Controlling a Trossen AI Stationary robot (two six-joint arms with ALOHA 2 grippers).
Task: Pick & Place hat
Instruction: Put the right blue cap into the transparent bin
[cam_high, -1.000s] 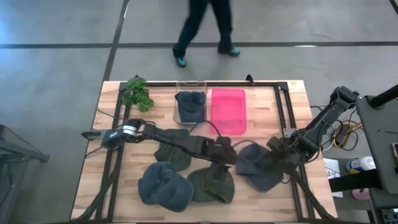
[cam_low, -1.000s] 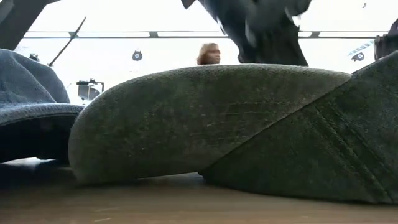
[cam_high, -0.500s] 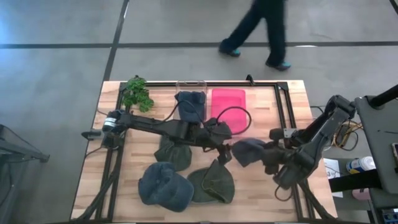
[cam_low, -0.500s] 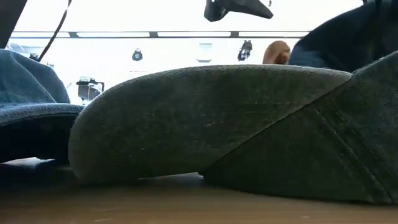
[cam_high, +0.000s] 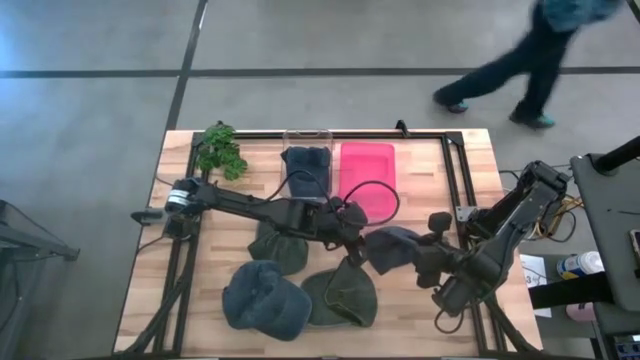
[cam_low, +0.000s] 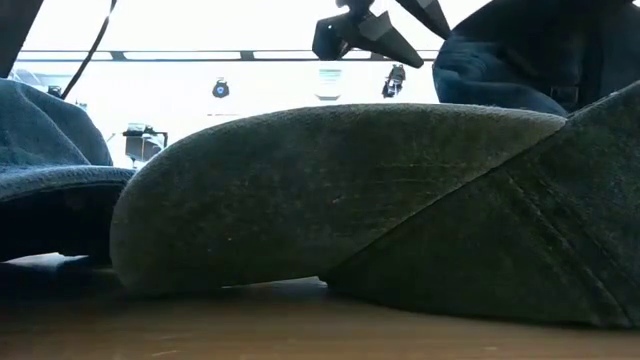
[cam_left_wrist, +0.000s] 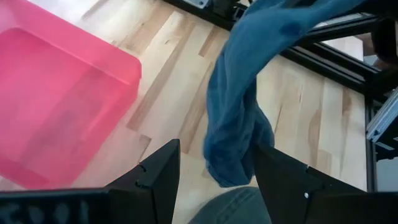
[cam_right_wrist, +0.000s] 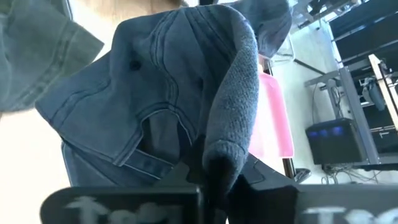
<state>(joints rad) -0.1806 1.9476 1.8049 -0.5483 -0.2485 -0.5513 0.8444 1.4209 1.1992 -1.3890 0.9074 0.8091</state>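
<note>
Hanging from the right gripper (cam_high: 425, 255), the blue denim hat (cam_high: 392, 245) is off the table (cam_high: 470, 160), right of centre and just near of the pink bin (cam_high: 367, 176). The right fingers are clamped tight on a fold of the hat's fabric, as the right wrist view shows, with the crown and strap drooping away from the pinch. Held by one edge like this, the cloth hangs limp, which probably explains why the left gripper (cam_high: 355, 238) has been brought in beside it.

The left fingers (cam_left_wrist: 158, 171) stand about half open with nothing between them, and the dangling lower end of the hat sits in the gap in the left wrist view, so a handover or a second grip looks likely. I cannot tell whether they touch the cloth.

A clear bin (cam_high: 306, 160) to the left of the pink one already holds a dark blue hat (cam_high: 305, 170), which suggests the bins are the drop places. Three more hats lie on the table: an olive one (cam_high: 278, 243) under the left arm, a grey-blue one (cam_high: 264, 298) at the near left, and a second olive hat (cam_high: 340, 296) beside it. A person (cam_high: 530, 55) walks past on the floor beyond the table's far side.
</note>
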